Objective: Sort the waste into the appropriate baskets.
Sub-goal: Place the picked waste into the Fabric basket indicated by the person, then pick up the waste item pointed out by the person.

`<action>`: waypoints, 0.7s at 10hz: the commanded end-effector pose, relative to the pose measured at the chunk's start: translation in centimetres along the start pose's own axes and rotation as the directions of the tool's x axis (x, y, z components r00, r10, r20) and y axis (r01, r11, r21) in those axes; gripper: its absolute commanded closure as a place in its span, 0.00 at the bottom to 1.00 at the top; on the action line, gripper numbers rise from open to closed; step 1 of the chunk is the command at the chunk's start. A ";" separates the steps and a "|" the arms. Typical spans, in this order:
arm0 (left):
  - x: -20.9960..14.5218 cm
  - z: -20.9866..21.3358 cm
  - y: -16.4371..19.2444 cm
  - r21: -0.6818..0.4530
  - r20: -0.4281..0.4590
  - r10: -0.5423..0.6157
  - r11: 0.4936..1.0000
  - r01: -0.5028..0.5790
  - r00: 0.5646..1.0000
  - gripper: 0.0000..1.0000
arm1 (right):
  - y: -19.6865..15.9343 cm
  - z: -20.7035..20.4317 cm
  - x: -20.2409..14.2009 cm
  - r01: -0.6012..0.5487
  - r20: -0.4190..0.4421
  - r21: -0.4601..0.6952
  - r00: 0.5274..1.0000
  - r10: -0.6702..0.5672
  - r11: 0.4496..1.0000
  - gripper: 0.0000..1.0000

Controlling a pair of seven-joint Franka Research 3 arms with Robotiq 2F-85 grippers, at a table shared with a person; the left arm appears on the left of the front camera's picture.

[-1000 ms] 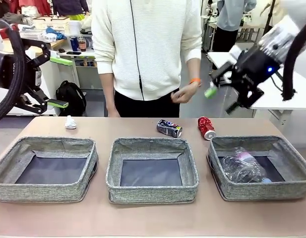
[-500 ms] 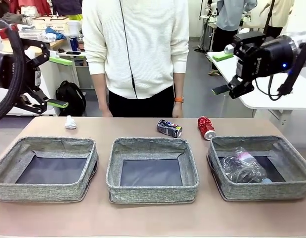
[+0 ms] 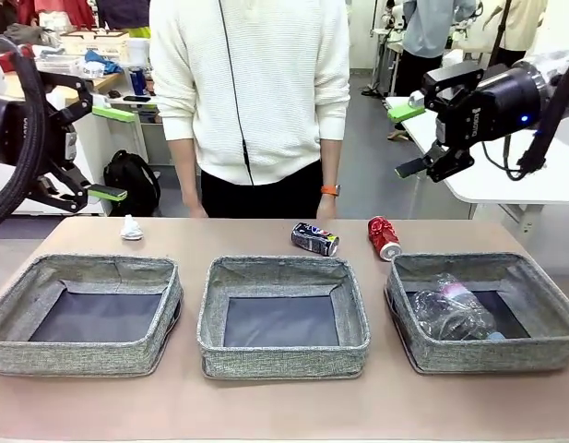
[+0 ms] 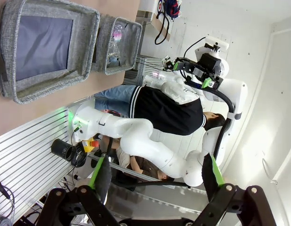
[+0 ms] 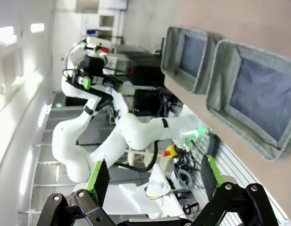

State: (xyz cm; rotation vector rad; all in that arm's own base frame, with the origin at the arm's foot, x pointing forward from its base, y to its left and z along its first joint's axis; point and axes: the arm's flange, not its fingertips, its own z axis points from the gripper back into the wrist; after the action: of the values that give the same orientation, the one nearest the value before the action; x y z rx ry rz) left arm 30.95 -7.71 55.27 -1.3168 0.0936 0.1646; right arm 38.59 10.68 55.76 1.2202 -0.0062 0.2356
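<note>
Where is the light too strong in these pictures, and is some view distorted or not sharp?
Front view: even light, sharp, only small glints on the clear plastic bottle. Left wrist view: rolled sideways, the white wall at the right is washed out. Right wrist view: strong glare along the left edge; the baskets look sharp.

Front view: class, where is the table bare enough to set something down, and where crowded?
Bare: the table strip between tissue wad and dark blue can; the near strip before the baskets. Crowded: around that can and the red can.
</note>
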 end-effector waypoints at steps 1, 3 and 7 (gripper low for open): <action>-0.1 -0.1 -0.3 -0.022 -0.003 0.011 1.000 -0.011 1.000 0.00 | 0.4 0.0 -0.1 0.022 0.009 -0.020 1.000 -0.022 1.000 0.00; -0.1 -0.1 -0.3 -0.022 -0.003 0.011 1.000 -0.011 1.000 0.00 | 0.4 0.0 -0.1 0.022 0.009 -0.020 1.000 -0.022 1.000 0.00; -0.1 -0.1 -0.3 -0.022 -0.003 0.011 1.000 -0.011 1.000 0.00 | 0.4 0.0 -0.1 0.022 0.009 -0.020 1.000 -0.022 1.000 0.00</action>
State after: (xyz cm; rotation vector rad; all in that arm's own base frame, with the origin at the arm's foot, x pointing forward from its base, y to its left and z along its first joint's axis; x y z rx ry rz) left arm 30.95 -7.71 55.27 -1.3168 0.0936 0.1646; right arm 38.60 10.63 55.76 1.2192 -0.0070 0.2338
